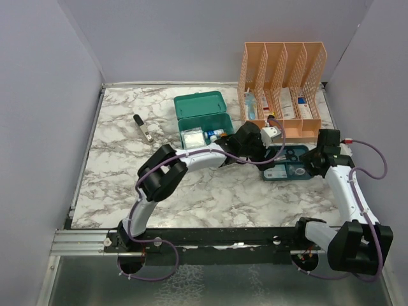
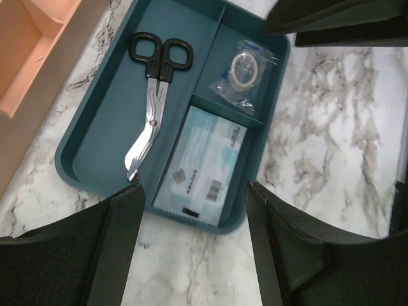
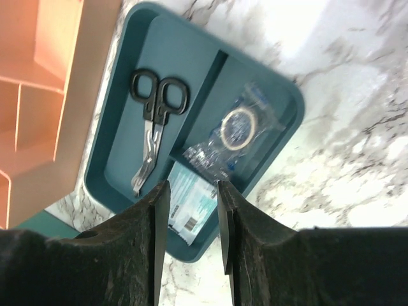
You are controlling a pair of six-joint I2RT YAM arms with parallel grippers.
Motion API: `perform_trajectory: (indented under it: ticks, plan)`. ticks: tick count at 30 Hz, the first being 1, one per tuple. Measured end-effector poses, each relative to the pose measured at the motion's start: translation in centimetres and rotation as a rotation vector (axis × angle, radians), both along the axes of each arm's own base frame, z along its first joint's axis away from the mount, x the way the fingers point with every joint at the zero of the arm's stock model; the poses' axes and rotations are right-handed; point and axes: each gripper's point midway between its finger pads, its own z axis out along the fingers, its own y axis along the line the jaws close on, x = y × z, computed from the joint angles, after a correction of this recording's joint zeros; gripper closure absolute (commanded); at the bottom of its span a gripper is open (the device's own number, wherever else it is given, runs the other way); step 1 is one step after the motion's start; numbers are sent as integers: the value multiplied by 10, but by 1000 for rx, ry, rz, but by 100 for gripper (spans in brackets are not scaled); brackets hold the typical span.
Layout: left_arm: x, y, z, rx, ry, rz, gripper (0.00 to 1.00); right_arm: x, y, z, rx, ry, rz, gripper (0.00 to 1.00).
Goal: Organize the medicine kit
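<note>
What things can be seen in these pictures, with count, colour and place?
medicine kit: one, teal-green, lid open, table's far middle
pack: one, white, inside the kit
file organizer: one, orange, far right
tray: one, dark teal, before the organizer
scissors: one, black handles, tray's long compartment
bagged roll: one, clear bag, tray's small compartment
paper packet: one, white-blue, tray's third compartment
pen: one, dark, left of the kit
table: one, white marbled
left tool, right tool: two, black, open, above the tray

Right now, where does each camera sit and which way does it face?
Top external: above, behind the bases, looking down on table, medicine kit, both arms.
Left wrist: looking down on the compartment tray; open left gripper shows.
Right wrist: down on the same tray; open right gripper shows.
Shared: both wrist views show the scissors.
</note>
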Motion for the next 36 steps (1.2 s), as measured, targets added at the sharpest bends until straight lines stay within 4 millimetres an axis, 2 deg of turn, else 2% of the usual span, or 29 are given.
perform_trajectory:
  ticks: [4,10,11,12,13,19,23,32,36]
  plan:
    - [12,-17,-26,19,12,0,33,-4,-17,-2,5,11,-43,66]
    - [27,-38,-42,13,7,0,33,-9,-25,-4,-3,33,-47,67]
    - [30,-41,-42,9,3,0,17,-11,-25,-5,-5,44,-43,67]
    - [31,-44,-44,6,1,0,52,-11,-25,-6,-7,53,-37,68]
    - [36,-43,-46,18,-16,12,56,-12,-26,-6,-10,59,-32,68]
    - [43,-43,-61,72,-234,-127,61,-12,-25,-6,-20,65,-6,69]
    - [46,-45,-62,73,-301,-168,58,-11,-23,-3,-19,55,15,69]
    - [40,-49,-61,67,-343,-223,44,-14,-20,-4,-18,66,46,70]
    - [29,-52,-62,64,-335,-256,47,-14,-18,-3,-10,63,59,71]
